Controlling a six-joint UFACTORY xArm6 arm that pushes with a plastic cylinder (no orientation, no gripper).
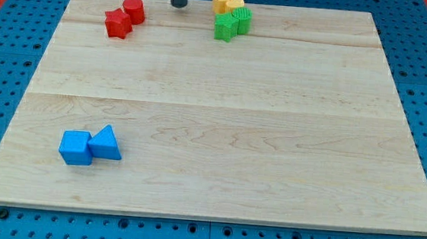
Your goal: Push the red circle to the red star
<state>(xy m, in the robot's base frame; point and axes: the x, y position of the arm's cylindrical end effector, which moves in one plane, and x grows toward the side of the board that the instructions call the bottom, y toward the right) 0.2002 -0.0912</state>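
The red circle sits near the view's top left of the wooden board. The red star lies just below-left of it and touches it. My tip is at the view's top edge, to the right of the red circle, with a gap between them.
Two yellow blocks and two green blocks cluster at the view's top, right of my tip. A blue cube and a blue triangular block touch each other at the view's bottom left. Blue pegboard surrounds the board.
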